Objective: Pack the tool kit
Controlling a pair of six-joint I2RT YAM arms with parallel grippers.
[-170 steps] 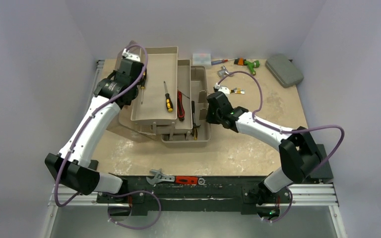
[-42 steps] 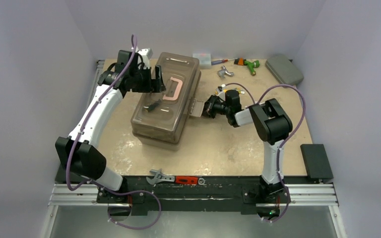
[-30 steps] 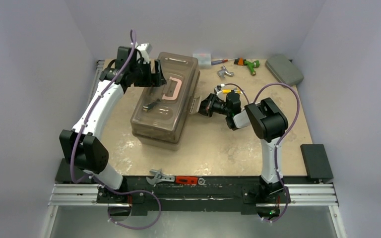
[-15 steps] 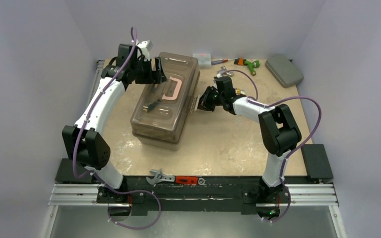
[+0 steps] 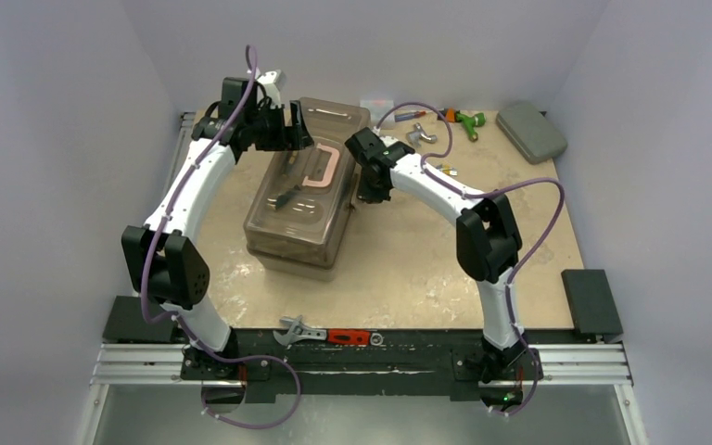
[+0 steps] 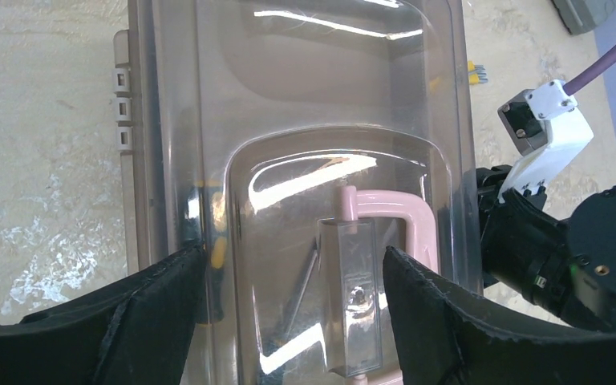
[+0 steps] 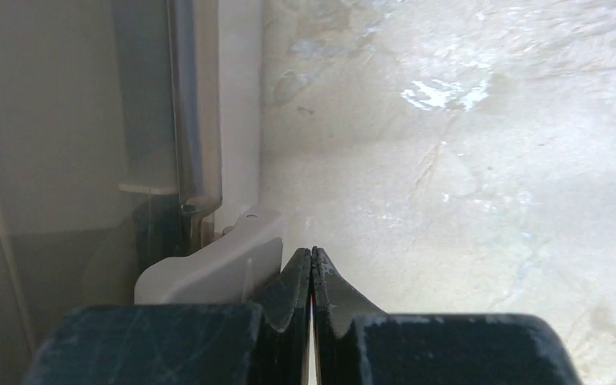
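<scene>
The tool kit's long beige toolbox (image 5: 301, 209) lies closed in the middle of the table. Its smoky clear lid (image 6: 321, 96) is down and its pale pink handle (image 5: 321, 172) lies flat on top. Small tools show dimly through the lid. My left gripper (image 5: 291, 139) hovers open over the lid's far end, its fingers near the handle (image 6: 405, 212) without touching it. My right gripper (image 7: 313, 258) is shut on nothing. It points down at the box's right side, its tips right beside the beige latch (image 7: 208, 269).
A wrench with a red tool (image 5: 329, 335) lies at the near edge. At the back right are a grey-green case (image 5: 530, 130), a green-handled tool (image 5: 464, 120), a metal part (image 5: 417, 135) and a small clear box (image 5: 377, 103). Small yellow-tipped pieces (image 5: 446, 170) lie under the right arm.
The box was open and is now closed. In the last second my right arm swung up and over from the right, its gripper staying by the latch. My left gripper has moved sideways and opened since the box was open.
</scene>
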